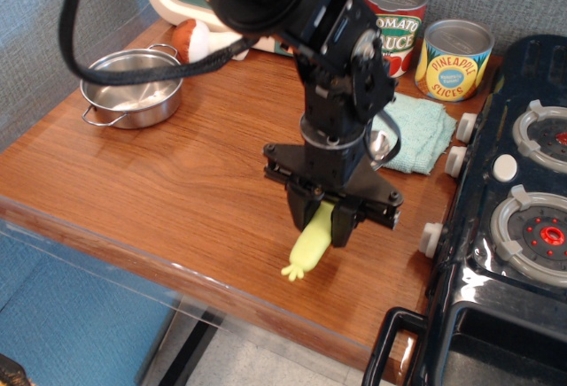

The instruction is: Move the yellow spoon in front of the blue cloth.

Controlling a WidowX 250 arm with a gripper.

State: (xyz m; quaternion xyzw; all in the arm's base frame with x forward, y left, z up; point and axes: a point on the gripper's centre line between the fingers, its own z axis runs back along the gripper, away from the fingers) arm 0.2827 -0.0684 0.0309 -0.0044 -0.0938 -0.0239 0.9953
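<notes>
In the only view, seen from above and in front, the black pincer [324,225] is held low over the front part of the wooden tabletop [159,182], near the front edge. Its two fingers are clamped on the upper part of the yellow spoon [309,249]. The pale yellow-green handle is seen sticking out below the fingers, tilted down and to the left, with its end close to the tabletop; whether it touches the wood cannot be told. A shiny metal part, probably the bowl of the spoon, is seen behind the arm at the right side.

The blue cloth [416,129] lies further back, partly hidden by the arm, just beside the white knobs of the black toy stove [505,227]. The spoon handle is thus placed in front of the cloth, nearer to the tabletop edge, and apart from it.

Behind the cloth two tin cans are standing: a tomato sauce can [397,23] and a pineapple slices can [454,60]. At the left, a small steel pot [133,89] is found, and behind it a mushroom toy [188,39] with a brown cap.
</notes>
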